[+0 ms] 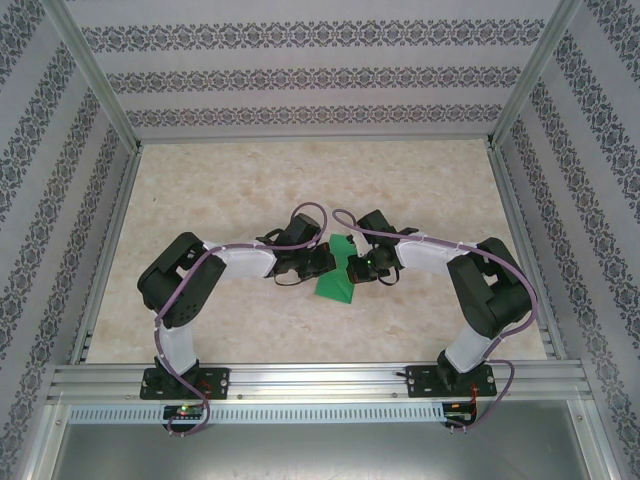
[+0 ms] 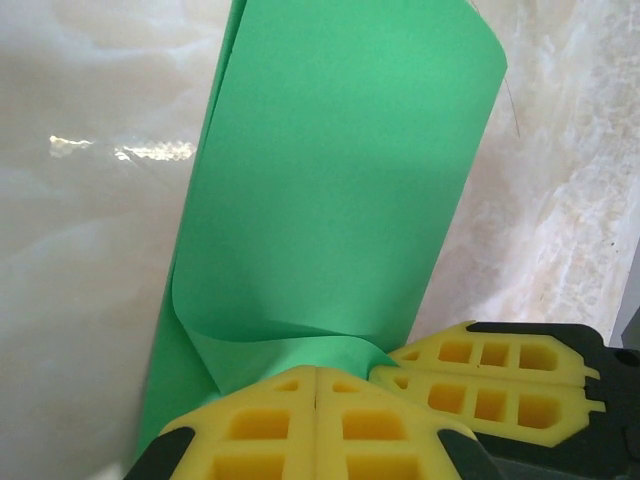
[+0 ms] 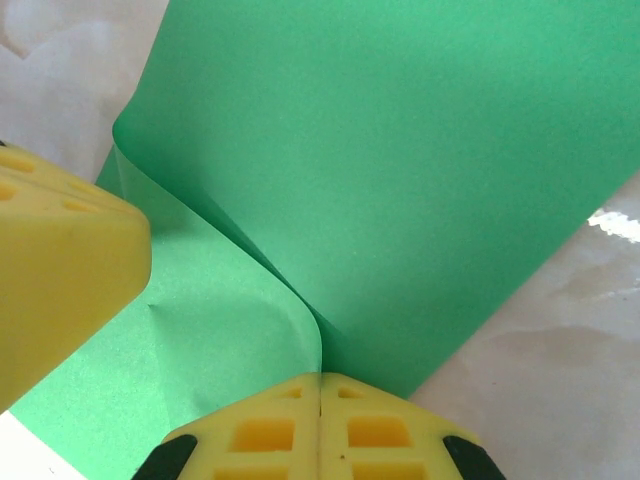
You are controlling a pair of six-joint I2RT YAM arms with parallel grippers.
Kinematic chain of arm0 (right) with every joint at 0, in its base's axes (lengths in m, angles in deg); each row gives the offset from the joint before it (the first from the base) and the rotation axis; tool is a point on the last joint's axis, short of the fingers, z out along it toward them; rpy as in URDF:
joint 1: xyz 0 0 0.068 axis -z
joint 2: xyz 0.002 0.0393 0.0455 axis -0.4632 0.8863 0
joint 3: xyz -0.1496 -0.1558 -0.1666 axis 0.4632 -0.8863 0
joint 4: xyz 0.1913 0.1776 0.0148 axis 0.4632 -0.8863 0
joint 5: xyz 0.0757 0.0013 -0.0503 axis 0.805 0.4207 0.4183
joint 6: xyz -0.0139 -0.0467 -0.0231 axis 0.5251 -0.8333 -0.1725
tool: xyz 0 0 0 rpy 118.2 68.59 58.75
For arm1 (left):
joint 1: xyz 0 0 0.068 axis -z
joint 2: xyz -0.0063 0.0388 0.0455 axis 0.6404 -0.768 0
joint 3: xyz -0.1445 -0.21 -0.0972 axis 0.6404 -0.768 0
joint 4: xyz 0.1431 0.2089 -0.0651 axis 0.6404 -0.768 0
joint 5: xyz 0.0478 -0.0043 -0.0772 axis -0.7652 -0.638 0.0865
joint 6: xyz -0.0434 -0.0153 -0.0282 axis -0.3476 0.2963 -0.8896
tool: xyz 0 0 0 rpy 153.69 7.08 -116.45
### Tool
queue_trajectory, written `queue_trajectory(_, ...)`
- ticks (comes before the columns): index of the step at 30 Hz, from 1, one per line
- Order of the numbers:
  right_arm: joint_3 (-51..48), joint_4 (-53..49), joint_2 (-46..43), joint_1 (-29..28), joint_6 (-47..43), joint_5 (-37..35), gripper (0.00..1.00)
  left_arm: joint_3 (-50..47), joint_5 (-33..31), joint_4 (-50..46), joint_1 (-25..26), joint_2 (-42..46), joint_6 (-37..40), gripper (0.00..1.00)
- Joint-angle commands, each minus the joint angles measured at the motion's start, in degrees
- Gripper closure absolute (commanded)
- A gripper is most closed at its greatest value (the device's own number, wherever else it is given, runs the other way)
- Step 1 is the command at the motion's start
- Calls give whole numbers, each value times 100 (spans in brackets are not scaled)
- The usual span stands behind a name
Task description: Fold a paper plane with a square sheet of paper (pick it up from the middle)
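The square sheet of paper point(image 1: 333, 285) is bright green and bent over on itself in a soft, uncreased loop at the middle of the table. My left gripper point(image 1: 327, 263) and right gripper point(image 1: 351, 268) face each other across its middle. In the left wrist view the paper point(image 2: 340, 180) stretches away from my left gripper point(image 2: 316, 368), which is shut on the paper's near edge, and the right gripper's yellow fingers point(image 2: 480, 385) sit close beside it. In the right wrist view the curled fold of paper point(image 3: 400, 170) runs into my shut right gripper point(image 3: 320, 375), with a left finger point(image 3: 60, 270) nearby.
The marble-patterned tabletop point(image 1: 300, 180) extends all round the paper. Aluminium posts and patterned walls point(image 1: 300, 75) enclose the back and both sides. A metal rail point(image 1: 320, 380) carrying both arm bases runs along the near edge.
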Motion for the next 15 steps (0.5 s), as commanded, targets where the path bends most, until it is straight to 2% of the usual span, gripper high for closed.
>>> queue_trajectory(1,-59,-106,226,-13,-47,-204,97,66,-138,-7,-30,8,154,95)
queue_trajectory(9,-50,-113,261,-13,-42,-201,97,6,-321,-281,-49,-340,189,97)
queue_trajectory(15,-48,-112,270,-11,-42,-197,97,18,-568,-613,-58,-170,150,97)
